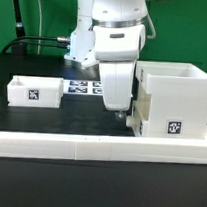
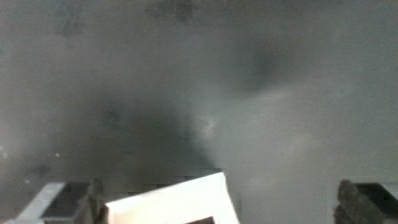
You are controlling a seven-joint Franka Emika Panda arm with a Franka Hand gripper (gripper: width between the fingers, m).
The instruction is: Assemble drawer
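Note:
The drawer's tall white housing (image 1: 174,94) stands at the exterior view's right, a tag on its front. One small white tray (image 1: 34,91) with a tag sits at the left. A second white piece (image 1: 139,112) juts from the housing's left side, low down. My gripper (image 1: 118,110) hangs just beside that piece, fingertips close to the table. In the wrist view the gripper (image 2: 214,206) is open, its fingers (image 2: 64,202) wide apart. A white corner (image 2: 175,203) lies between them, near one finger and apart from the other.
A long low white border wall (image 1: 98,147) runs along the table's front. The marker board (image 1: 85,87) lies flat behind the arm, between tray and housing. The table (image 2: 196,90) is dark. Green backdrop and a black cable are behind.

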